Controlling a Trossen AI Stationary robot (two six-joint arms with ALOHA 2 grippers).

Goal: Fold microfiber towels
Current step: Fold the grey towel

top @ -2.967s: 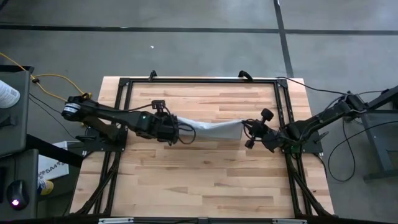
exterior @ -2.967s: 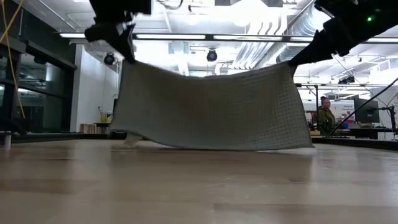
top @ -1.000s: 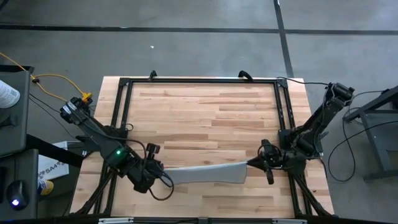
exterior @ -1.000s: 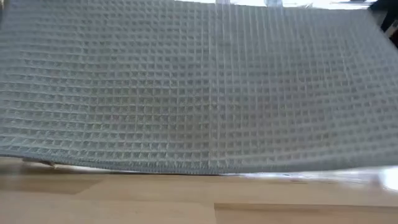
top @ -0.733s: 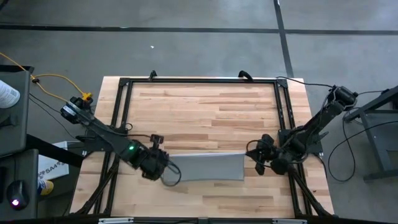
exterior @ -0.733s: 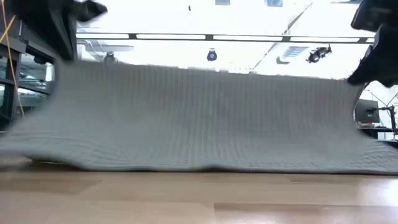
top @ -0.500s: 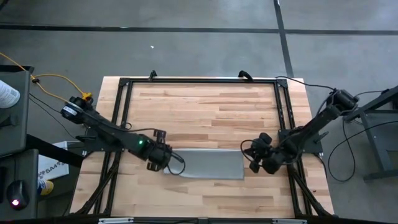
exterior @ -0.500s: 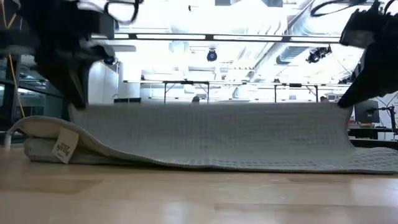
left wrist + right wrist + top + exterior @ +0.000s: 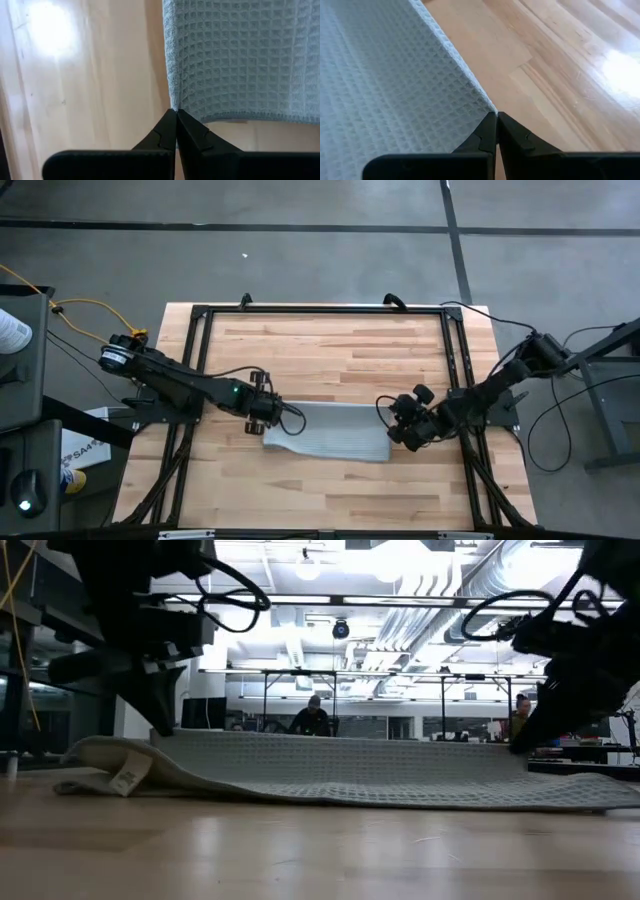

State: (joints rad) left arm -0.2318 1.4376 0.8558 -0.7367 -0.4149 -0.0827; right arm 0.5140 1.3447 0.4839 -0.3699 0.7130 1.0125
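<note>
The light grey-blue microfiber towel (image 9: 325, 432) lies spread across the near middle of the wooden table. Its left end is doubled over near the white tag (image 9: 126, 778). My left gripper (image 9: 272, 413) is shut on the towel's far left corner. My right gripper (image 9: 393, 422) is shut on its far right corner. In the low view the held far edge (image 9: 350, 738) stands a little above the table between the two grippers, while the towel's near part (image 9: 400, 795) rests on the wood. My left gripper pinches the towel's far left corner (image 9: 172, 104) between its two fingertips (image 9: 167, 125), coming slanting down from the table's left. That corner is raised slightly; the cloth beyond it lies on the table. My right gripper pinches the far right corner (image 9: 487, 109) between its fingertips (image 9: 506, 127), slanting down from the table's right. The edge between the corners runs fairly straight.
A black metal frame (image 9: 320, 310) runs round the tabletop, with rails at left and right beside the arms. Bare wood (image 9: 330, 360) lies beyond the towel toward the far edge. People (image 9: 313, 718) show in the room behind the table.
Both grippers have sunk and gone from near the table's near edge toward its far edge, still shut on the corners. The towel, hanging upright between them a second ago, has been laid down flat, its lower part staying near and the held edge drawn away over it.
</note>
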